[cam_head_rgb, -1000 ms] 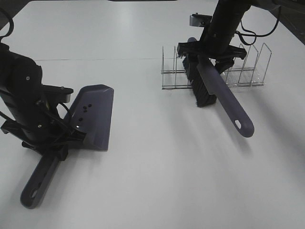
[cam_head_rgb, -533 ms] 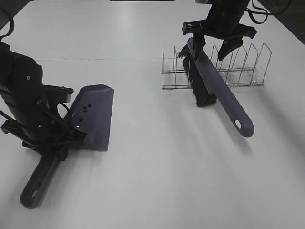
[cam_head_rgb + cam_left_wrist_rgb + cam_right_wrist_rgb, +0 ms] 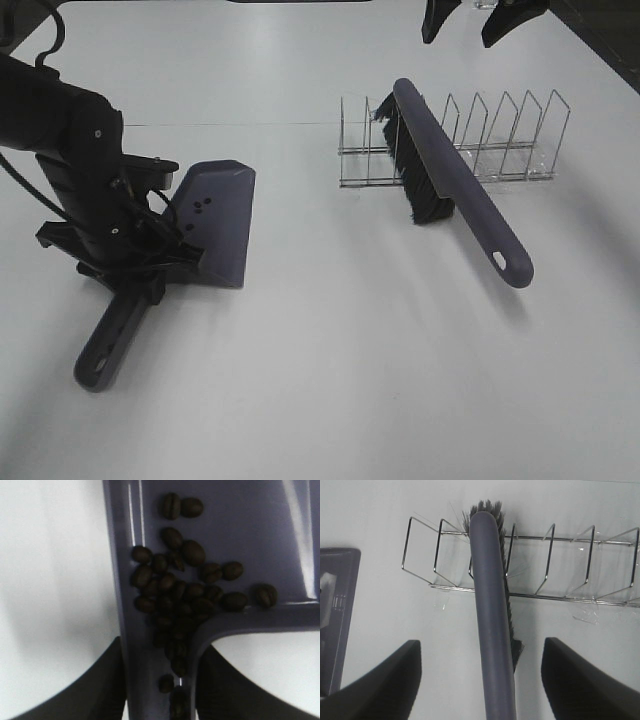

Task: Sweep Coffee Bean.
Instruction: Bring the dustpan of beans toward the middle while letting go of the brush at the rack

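The purple dustpan (image 3: 218, 220) lies on the white table at the left, and my left gripper (image 3: 150, 278) is shut on the root of its handle (image 3: 108, 345). Many coffee beans (image 3: 201, 207) show in its pan. In the left wrist view the coffee beans (image 3: 182, 592) are heaped in the dustpan (image 3: 240, 525) corner, between my gripper's (image 3: 162, 692) dark fingers (image 3: 105, 687). The purple brush (image 3: 455, 190) leans in the wire rack (image 3: 500, 150), bristles down. My right gripper (image 3: 475, 12) hangs open high above it, holding nothing. The right wrist view shows the brush (image 3: 491, 610) below its spread fingers (image 3: 382, 680).
The clear wire rack (image 3: 570, 565) with several slots stands at the back right of the table. The brush's handle end (image 3: 508, 262) sticks out towards the front over the table. The dustpan's edge (image 3: 335, 605) shows in the right wrist view.
My right gripper has let go of the brush and risen to the view's top edge; the brush stays leaning in the rack. My left arm has shifted the dustpan to the right.
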You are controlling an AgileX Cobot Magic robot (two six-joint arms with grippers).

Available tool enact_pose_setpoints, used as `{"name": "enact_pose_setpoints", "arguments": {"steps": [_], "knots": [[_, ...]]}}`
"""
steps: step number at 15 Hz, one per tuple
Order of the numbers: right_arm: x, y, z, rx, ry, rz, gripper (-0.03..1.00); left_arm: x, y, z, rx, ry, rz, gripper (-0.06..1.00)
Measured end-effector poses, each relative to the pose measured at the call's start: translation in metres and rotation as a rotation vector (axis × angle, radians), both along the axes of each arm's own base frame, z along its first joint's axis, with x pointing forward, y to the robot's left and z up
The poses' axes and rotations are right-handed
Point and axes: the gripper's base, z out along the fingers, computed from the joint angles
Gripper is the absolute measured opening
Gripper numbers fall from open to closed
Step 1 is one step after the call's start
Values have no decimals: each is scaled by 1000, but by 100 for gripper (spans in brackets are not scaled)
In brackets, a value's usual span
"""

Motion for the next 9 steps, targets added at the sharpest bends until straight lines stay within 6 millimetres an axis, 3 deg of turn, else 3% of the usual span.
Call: {"name": "enact_pose_setpoints", "arguments": {"steps": [3,7,9], "knots": [[-6,-1,14,6,-28,0,59,3,-2,0,-5,-10,0,35],[-13,-3,29,13,-58,0,59,2,-3,1,-24,4,22,62],[-18,-4,36,16,-67,0,59,0,-2,5,-14,25,23,67]]}}
